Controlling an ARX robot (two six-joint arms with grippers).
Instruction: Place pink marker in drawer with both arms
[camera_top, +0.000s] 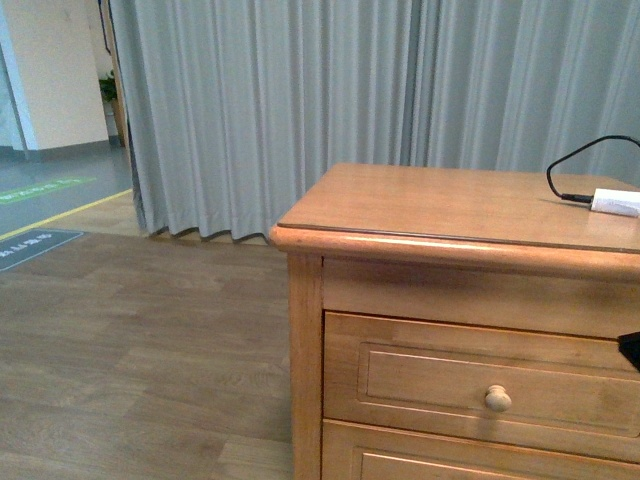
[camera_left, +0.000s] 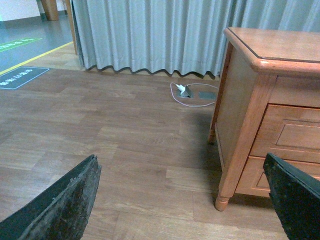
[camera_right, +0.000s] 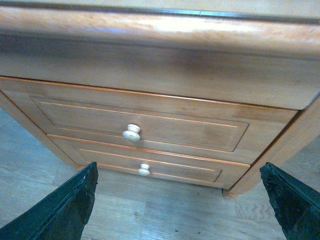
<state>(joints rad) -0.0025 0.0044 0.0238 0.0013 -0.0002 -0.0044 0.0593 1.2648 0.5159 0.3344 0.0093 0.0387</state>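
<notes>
- Biggest thing out there: the grey curtain (camera_top: 330, 110), hanging in pleats right behind the wooden cabinet (camera_top: 450, 215) and reaching down to the plank floor (camera_top: 130, 350).
- The cabinet itself fills the right of the front view, glossy top, rounded front edge, and in the left wrist view it stands on a turned foot (camera_left: 222, 202).
- The drawer (camera_top: 480, 385), the upper one, sits closed just under the cabinet top, recessed panel facing out, round knob (camera_top: 497, 399) at its middle.
- Below it on the same cabinet front, a second drawer (camera_right: 150, 167) with a smaller-looking knob (camera_right: 144, 170), also closed.
- Right gripper (camera_right: 180, 205) faces the cabinet front, fingers spread wide apart with nothing between them; the upper knob sits in the gap as the wrist camera sees it, clear of both fingers.
- Left gripper (camera_left: 185, 200) hangs off to the cabinet's side over bare floor, fingers likewise wide apart and empty.
- On the cabinet top near its far right corner, a small white box (camera_top: 615, 202) with a black cable (camera_top: 575, 165) looping up behind it.
- On the floor beside the cabinet, by the curtain hem, a white plug (camera_left: 185, 91) with a pale cord looped around it.
- The pink marker: not visible in any of the three views, so I can't place it.
</notes>
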